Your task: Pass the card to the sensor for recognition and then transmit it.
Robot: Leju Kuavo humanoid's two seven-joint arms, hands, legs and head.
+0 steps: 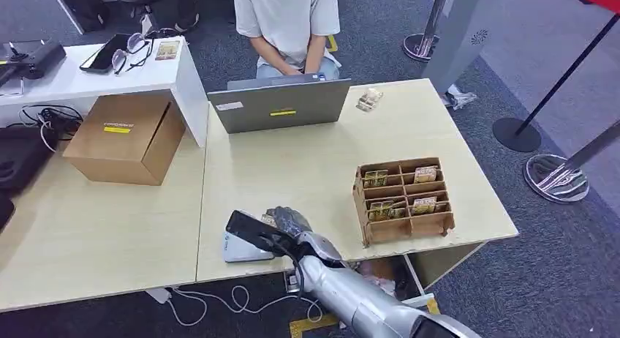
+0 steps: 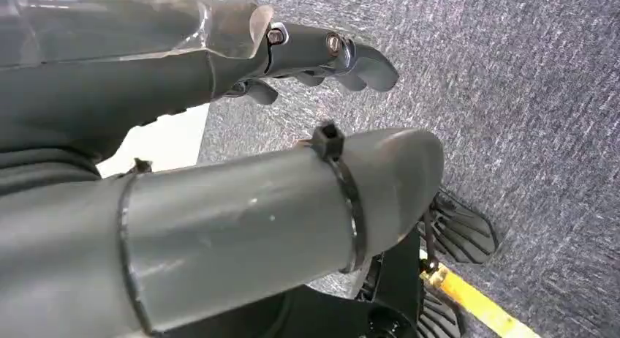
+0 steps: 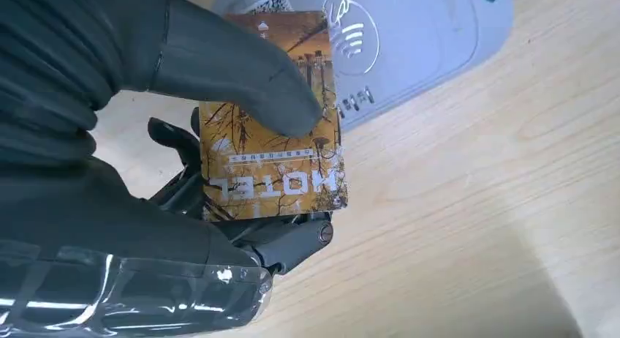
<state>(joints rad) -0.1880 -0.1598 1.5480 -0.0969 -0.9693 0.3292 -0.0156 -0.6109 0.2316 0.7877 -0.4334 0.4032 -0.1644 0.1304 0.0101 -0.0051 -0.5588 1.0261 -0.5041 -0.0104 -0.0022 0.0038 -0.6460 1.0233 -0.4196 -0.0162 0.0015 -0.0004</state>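
1. A pale wooden bench is standing on grey carpet, with a person sitting at its far side behind a grey laptop. A cardboard box is resting at the far left, and a wooden card rack with several cards in its compartments is sitting toward the right.
2. The right robot hand is reaching over the near edge of the bench and pinching a hotel key card between its thick thumb, pressing on the card's printed face, and the darker fingers behind it.
3. The card is hanging just above the bench with one end overlapping the white card reader, close to its contactless symbol. Whether card and reader are touching I cannot tell.
4. The left robot hand is hanging beside the body above the carpet, holding nothing, with its fingers loosely curled rather than spread; how far they are closing cannot be told.
5. Judging progress: the card is already picked and brought to the sensor, so the recognition step looks to be under way. What is left, as far as I can judge, is finishing the read and then handing the card across, probably toward the person at the far side.
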